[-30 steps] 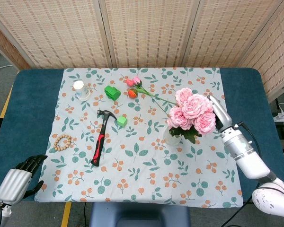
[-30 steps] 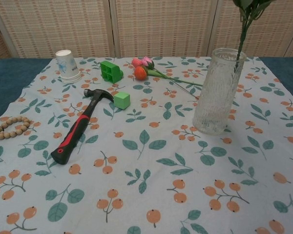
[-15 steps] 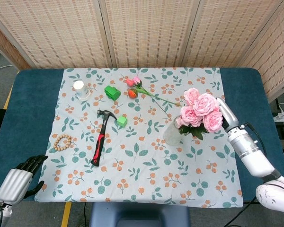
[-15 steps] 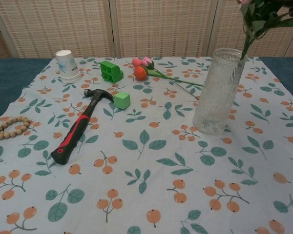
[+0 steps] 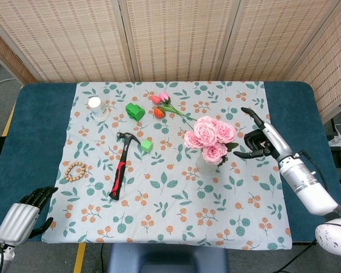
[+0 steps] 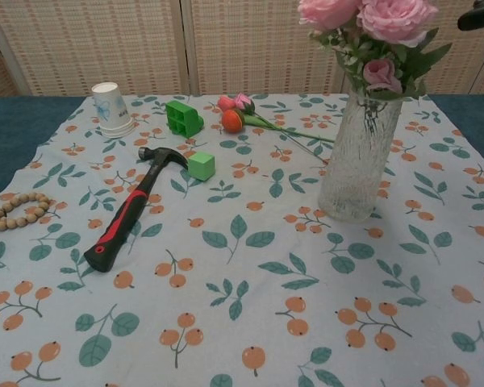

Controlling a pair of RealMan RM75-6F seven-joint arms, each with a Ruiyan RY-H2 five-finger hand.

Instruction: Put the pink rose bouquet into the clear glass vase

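Woven screens stand behind my table, which wears a leaf-and-berry cloth (image 6: 242,266). Since half a second ago the pink rose bouquet (image 5: 210,135) has dropped out of my right hand (image 5: 260,141) and now stands in the clear glass vase (image 6: 359,157), blooms crowding above the rim, green stems showing through the ribbed glass. My right hand has come off to the vase's side, fingers spread, holding nothing. My left hand (image 5: 24,215) rests at the near table edge, fingers wide open on nothing. Beyond, the hammer (image 6: 129,211), bead bracelet (image 6: 16,209), green cube (image 6: 200,165) and paper cup (image 6: 110,107) lie unmoved.
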